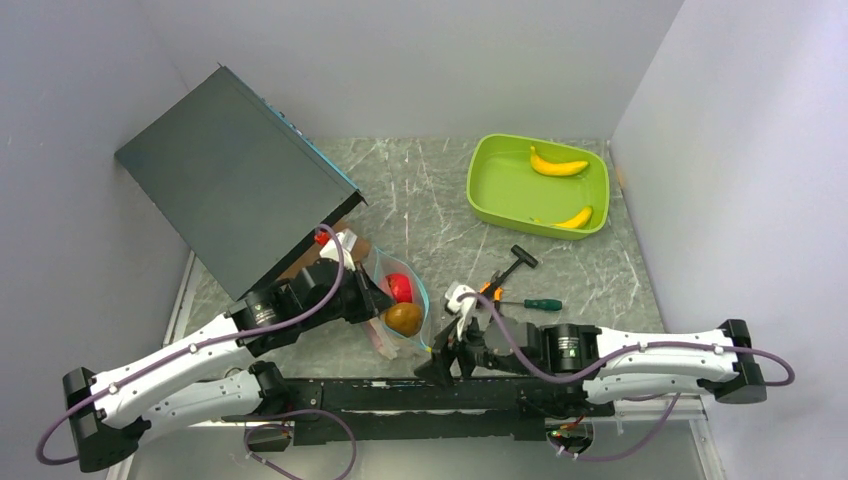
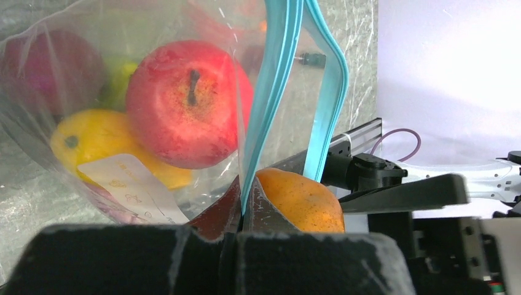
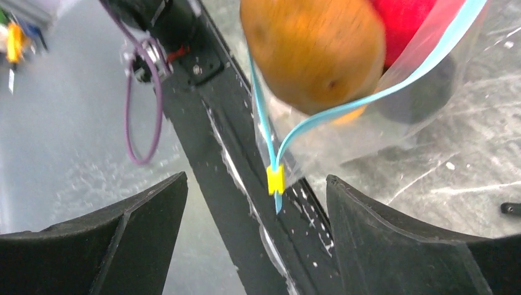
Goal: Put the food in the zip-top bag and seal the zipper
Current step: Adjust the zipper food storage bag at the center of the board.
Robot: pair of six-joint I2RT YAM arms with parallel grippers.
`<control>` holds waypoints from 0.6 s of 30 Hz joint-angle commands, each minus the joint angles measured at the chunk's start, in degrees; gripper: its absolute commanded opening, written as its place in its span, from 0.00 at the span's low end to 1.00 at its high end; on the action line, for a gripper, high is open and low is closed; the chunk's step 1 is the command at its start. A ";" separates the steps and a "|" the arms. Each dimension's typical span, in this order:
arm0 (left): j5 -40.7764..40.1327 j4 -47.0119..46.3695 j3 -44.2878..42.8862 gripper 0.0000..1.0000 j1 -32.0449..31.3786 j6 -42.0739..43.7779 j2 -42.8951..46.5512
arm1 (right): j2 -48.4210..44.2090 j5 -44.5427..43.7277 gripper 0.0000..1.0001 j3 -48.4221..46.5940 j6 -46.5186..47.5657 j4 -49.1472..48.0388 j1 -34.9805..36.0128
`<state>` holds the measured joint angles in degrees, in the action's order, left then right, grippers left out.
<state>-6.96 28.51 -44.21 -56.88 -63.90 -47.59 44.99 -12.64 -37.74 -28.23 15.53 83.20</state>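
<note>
The clear zip-top bag (image 1: 415, 300) lies at the table's near middle, with its blue-green zipper (image 2: 276, 80) gaping open. Inside are a red apple (image 2: 187, 101), a yellow-orange fruit (image 2: 98, 141) and a purple one (image 2: 49, 67). A brown pear (image 1: 404, 319) sits at the bag's mouth. My left gripper (image 1: 378, 298) is shut on one zipper strip (image 2: 249, 200). My right gripper (image 3: 257, 184) is open just below the bag's corner. The zipper's end, with a yellow tab (image 3: 275, 179), hangs between its fingers. Two yellow bananas (image 1: 558, 165) lie in the lime-green tray (image 1: 490, 190).
A dark grey box (image 1: 230, 170) leans at the back left, over the left arm. Black-and-orange pliers (image 1: 503, 272) and a green-handled screwdriver (image 1: 535, 304) lie right of the bag. A black rail (image 3: 246, 184) runs along the table's near edge, under the right gripper.
</note>
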 commanded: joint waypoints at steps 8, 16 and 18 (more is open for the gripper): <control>-1.62 0.39 -0.54 0.00 -0.24 -1.76 2.52 | 11.35 -23.46 0.45 -5.77 4.85 0.10 8.30; -8.32 10.12 -1.27 0.00 -0.25 -5.86 11.00 | 3.05 -29.35 0.00 -7.48 14.87 1.11 8.44; -8.86 11.23 -0.25 0.00 -0.25 -7.15 13.73 | 0.77 -28.20 0.00 -5.06 17.83 -2.85 8.39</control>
<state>-10.26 34.13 -43.75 -57.39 -68.16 -39.33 51.42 -36.58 -43.53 -18.06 15.92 91.29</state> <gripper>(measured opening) 0.005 0.062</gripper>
